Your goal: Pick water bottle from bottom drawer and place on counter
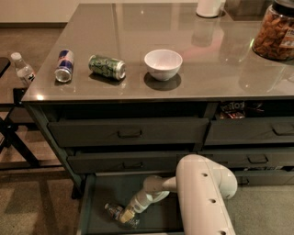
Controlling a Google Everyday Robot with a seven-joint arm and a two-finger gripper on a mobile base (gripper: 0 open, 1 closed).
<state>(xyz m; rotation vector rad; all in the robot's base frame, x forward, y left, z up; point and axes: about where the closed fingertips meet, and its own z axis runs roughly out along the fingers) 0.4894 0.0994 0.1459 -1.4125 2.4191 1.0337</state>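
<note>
Slippage threatens: the water bottle lies on its side near-left in the bottom drawer under the gripper, whose closure I cannot tell, so an off-centre pinch could squirt it away before reaching the worktop.

A dark drawer cabinet stands on mottled tan floor, a pale wall beyond its far left corner, a low dark side table at its left, the gripper down inside its open bottom drawer.

Bent arm reaches low, gripper at its tip apparently angled downward.
</note>
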